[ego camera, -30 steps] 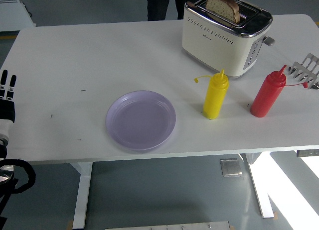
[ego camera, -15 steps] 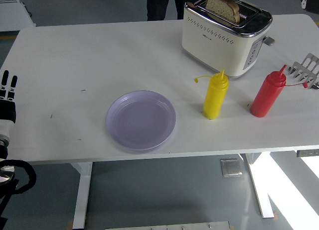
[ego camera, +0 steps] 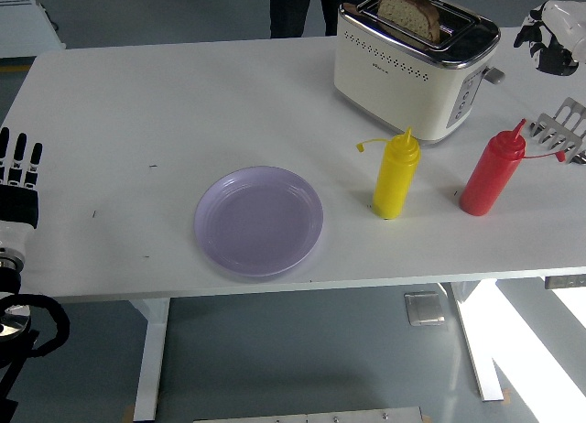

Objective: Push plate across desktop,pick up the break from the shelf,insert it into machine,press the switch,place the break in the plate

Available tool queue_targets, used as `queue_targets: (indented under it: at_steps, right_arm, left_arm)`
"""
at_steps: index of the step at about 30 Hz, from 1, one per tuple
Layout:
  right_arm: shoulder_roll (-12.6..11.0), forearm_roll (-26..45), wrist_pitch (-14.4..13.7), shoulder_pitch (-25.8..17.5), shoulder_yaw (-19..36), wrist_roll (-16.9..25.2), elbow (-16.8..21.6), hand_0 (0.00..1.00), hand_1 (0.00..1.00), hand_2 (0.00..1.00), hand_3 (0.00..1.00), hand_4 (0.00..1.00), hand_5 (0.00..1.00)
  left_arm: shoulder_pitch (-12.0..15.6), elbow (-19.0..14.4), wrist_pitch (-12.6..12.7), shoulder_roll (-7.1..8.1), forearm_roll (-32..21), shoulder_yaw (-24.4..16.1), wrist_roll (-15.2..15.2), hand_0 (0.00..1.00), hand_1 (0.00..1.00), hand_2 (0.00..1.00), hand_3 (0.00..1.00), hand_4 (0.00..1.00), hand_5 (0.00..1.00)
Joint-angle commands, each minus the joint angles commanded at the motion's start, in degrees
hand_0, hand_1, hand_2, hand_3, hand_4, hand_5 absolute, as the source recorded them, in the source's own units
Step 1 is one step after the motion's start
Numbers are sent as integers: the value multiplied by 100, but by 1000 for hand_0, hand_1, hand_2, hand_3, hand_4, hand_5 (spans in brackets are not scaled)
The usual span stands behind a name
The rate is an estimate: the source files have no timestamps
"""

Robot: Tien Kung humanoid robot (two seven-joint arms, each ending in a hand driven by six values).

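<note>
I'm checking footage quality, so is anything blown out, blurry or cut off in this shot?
Head view: the floor patch at lower right is overexposed to white; the right robot hand at the top right corner is cut by the frame edge and slightly soft; the plate, toaster and table are evenly lit and sharp, with faint shadows.

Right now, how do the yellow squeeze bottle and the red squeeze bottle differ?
The yellow bottle stands nearer the purple plate; the red bottle stands further right, beside the metal rack. The yellow bottle's cap strap sticks out to its left, the red bottle's to its right. Both stand upright in front of the toaster, untouched by either hand.
</note>
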Motion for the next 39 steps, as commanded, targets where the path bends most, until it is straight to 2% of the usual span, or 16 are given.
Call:
queue_targets:
  at_steps: [16,39]
  right_arm:
    - [401,300,-245,215,-503,222,-782,433,318,603,495,75,2]
    - [611,384,-336,268,-1023,305,-1020,435,320,599,494,85,2]
  left_arm:
    - [-51,18,-19,-12,-36,97,2,751,688,645,630,692,899]
    - [-71,28,-16,-9,-34,87,2,751,686,644,628,689,897]
